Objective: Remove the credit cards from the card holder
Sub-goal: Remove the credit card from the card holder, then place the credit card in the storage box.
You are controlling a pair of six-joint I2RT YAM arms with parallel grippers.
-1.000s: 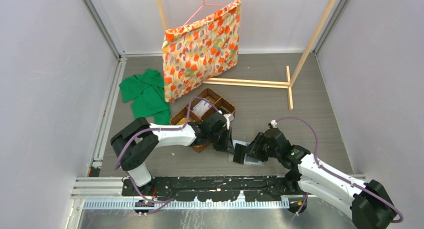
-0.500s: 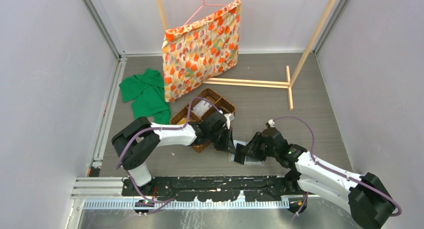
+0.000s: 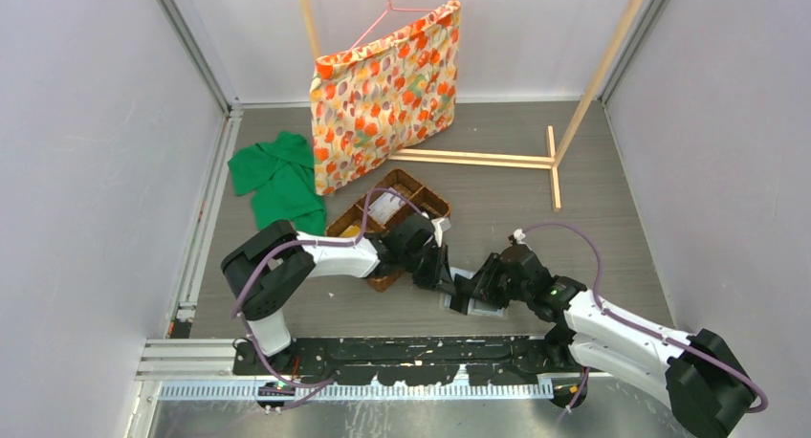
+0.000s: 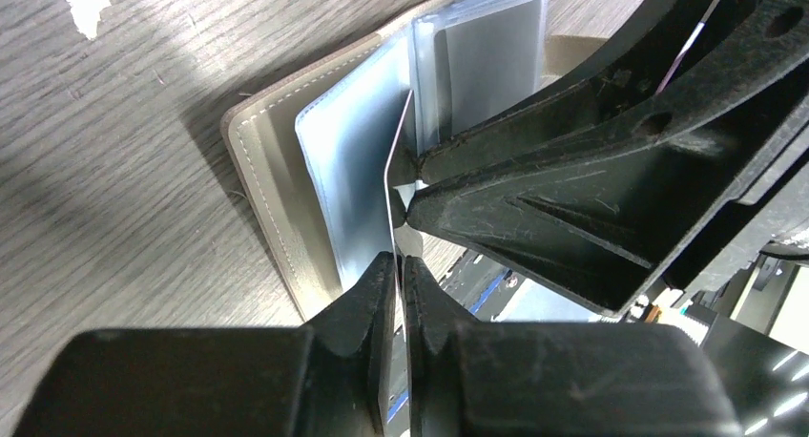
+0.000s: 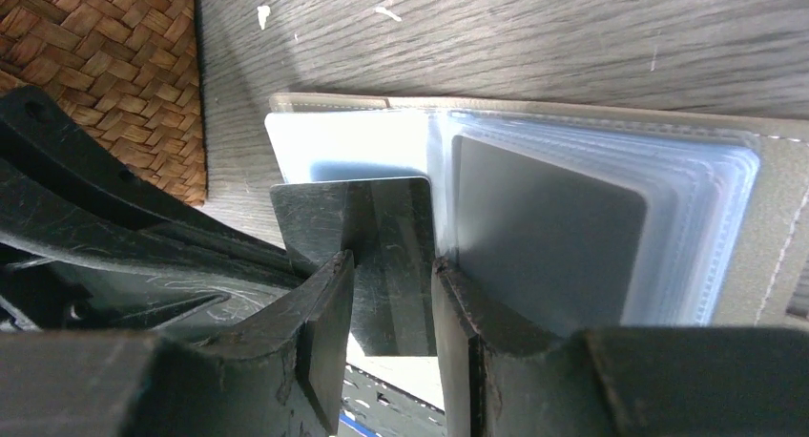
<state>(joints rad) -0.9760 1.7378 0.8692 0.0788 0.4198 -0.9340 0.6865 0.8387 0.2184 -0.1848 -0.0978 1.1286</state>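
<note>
The grey card holder (image 3: 492, 310) lies open on the table, its clear sleeves fanned out (image 4: 267, 170) (image 5: 768, 256). My left gripper (image 3: 449, 283) (image 4: 400, 261) is shut on the edge of a thin credit card (image 4: 389, 184) that stands up from the left sleeve. The right wrist view shows this card (image 5: 391, 218) face-on. My right gripper (image 3: 471, 291) (image 5: 393, 260) is open, its fingertips down at the holder's middle fold, both on the same side of that card. Another grey card (image 5: 544, 237) sits inside the right sleeve.
A brown wicker divided basket (image 3: 406, 197) (image 5: 95, 74) stands just left of the holder. A green cloth (image 3: 277, 180) lies at the back left. A floral bag (image 3: 387, 89) hangs from a wooden stand (image 3: 478, 158) at the back.
My left gripper has shifted slightly right, closer to my right gripper over the holder. The right arm has barely moved.
</note>
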